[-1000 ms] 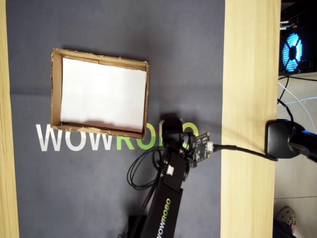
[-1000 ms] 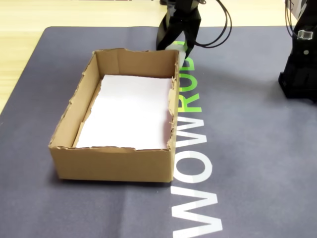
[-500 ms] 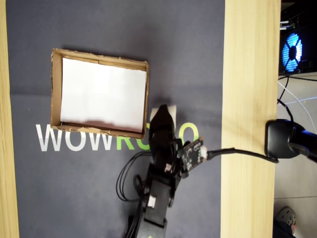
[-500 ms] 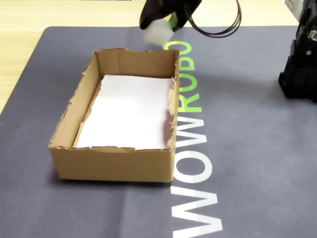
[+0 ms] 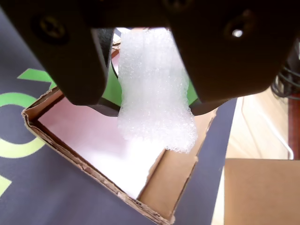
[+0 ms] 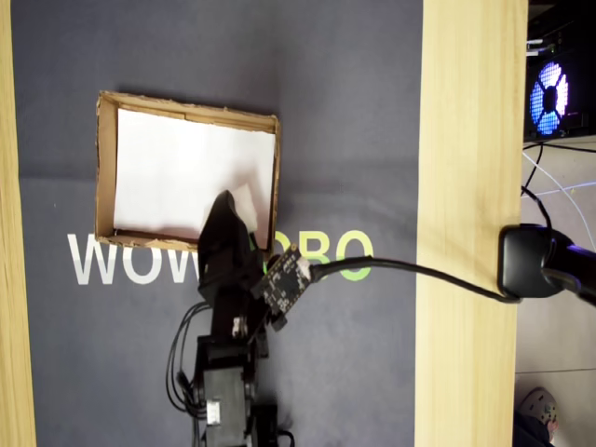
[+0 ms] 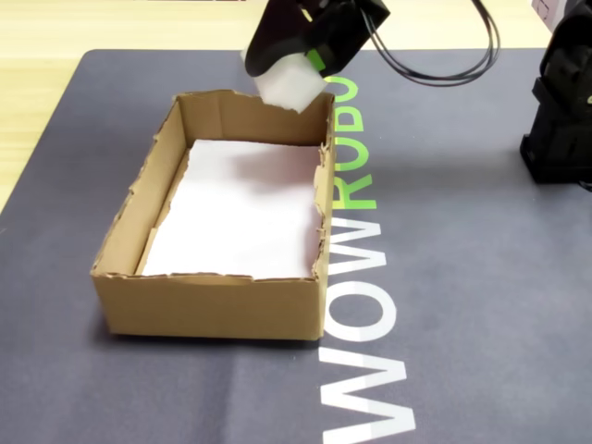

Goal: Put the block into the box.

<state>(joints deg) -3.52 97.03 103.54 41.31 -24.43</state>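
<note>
My gripper is shut on the white foam block and holds it in the air above a corner of the brown cardboard box. In the fixed view the block hangs from the gripper just above the box's far right corner. In the overhead view the block shows beside the black gripper, over the box's lower right corner. The box's bottom is lined with a white sheet, and nothing else lies in it.
The box stands on a dark mat with white and green lettering. A wooden table edge runs beside the mat. The arm's black base stands at the right of the fixed view. Cables trail from the arm.
</note>
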